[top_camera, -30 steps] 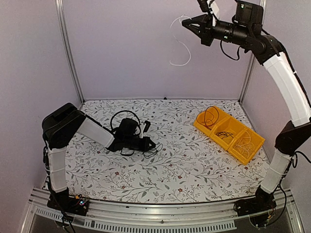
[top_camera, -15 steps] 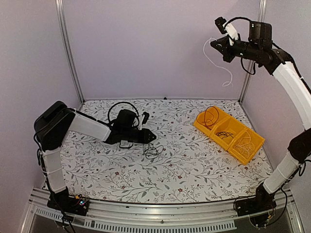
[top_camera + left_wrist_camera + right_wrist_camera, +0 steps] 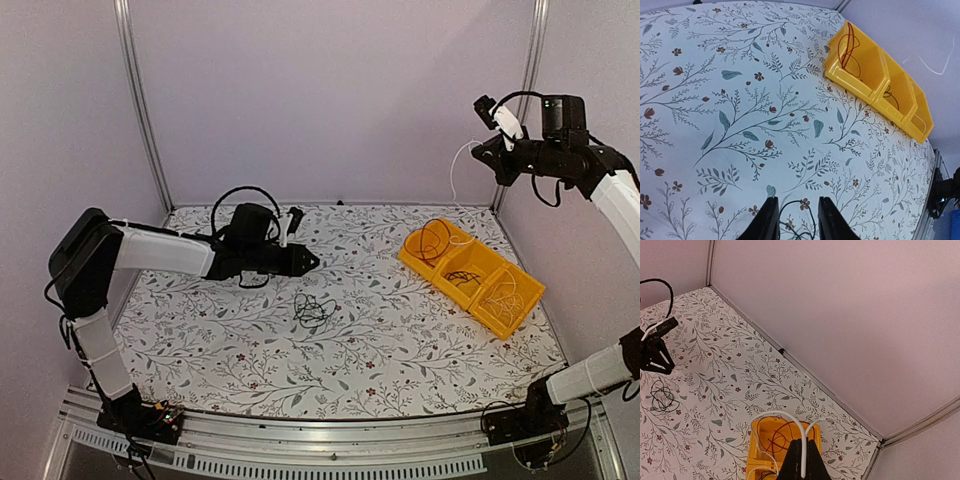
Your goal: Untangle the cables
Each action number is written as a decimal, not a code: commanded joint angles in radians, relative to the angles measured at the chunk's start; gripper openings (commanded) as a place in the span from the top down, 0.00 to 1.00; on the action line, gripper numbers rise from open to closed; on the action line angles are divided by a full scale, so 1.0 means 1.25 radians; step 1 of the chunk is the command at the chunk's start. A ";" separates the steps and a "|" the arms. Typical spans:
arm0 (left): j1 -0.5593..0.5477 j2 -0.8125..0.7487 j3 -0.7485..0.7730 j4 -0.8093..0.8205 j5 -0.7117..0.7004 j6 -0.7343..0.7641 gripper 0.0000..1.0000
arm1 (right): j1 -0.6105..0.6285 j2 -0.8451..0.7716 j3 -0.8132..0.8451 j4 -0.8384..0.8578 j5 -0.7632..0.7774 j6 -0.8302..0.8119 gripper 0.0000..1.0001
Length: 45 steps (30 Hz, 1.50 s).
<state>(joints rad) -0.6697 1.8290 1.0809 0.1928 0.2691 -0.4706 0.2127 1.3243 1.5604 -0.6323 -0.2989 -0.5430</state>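
While my right gripper (image 3: 488, 157) hangs up high near the back corner, clamped tight on a white cable (image 3: 452, 180) that dangles roughly above the yellow bin (image 3: 440, 284), my left gripper (image 3: 308, 262) sits low over the floral table (image 3: 380, 350) with its jaws partway apart and nothing in them. Progress looks decent to me: a red-brown cable (image 3: 432, 240) is in the compartment nearest the back wall, a dark one (image 3: 462, 276) in the middle, a whitish one (image 3: 508, 296) in the near end. What's left, I reckon, is dropping this white one in, then dealing with the little black cable bundle (image 3: 313, 309) lying loose on the table just in front of my left fingers. Can't tell if that bundle is one wire or several.
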 commanded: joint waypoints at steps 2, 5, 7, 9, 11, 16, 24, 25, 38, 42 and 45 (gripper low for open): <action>0.017 0.004 0.053 -0.070 -0.007 0.026 0.74 | -0.028 -0.046 -0.019 -0.065 0.039 -0.022 1.00; 0.018 0.020 0.082 -0.096 -0.005 0.040 0.74 | -0.053 -0.070 -0.028 -0.113 0.059 -0.066 1.00; 0.019 0.028 0.095 -0.104 -0.004 0.046 0.74 | -0.081 -0.095 -0.039 -0.141 0.066 -0.095 1.00; 0.019 0.034 0.102 -0.105 -0.003 0.045 0.74 | -0.108 -0.117 -0.048 -0.172 0.066 -0.127 1.00; 0.019 0.041 0.107 -0.104 0.006 0.046 0.74 | -0.137 -0.127 -0.048 -0.204 0.066 -0.170 1.00; 0.021 0.057 0.122 -0.112 0.009 0.053 0.74 | -0.207 -0.132 -0.032 -0.256 0.066 -0.247 1.00; 0.025 0.080 0.133 -0.109 0.015 0.044 0.74 | -0.275 -0.135 -0.036 -0.299 0.059 -0.307 1.00; 0.025 0.082 0.133 -0.109 0.016 0.043 0.74 | -0.276 -0.137 -0.043 -0.301 0.059 -0.311 1.00; 0.028 0.068 0.124 -0.130 0.002 0.048 0.73 | -0.279 -0.188 -0.293 -0.277 0.070 -0.368 1.00; 0.028 0.059 0.111 -0.132 -0.005 0.048 0.74 | -0.280 -0.179 -0.353 -0.247 0.093 -0.382 1.00; 0.029 0.052 0.104 -0.132 -0.010 0.045 0.74 | -0.282 -0.166 -0.385 -0.236 0.103 -0.391 1.00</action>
<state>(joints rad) -0.6510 1.9198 1.2221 0.0349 0.2718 -0.4198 -0.1322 1.1061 1.1233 -0.9642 -0.1997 -1.0000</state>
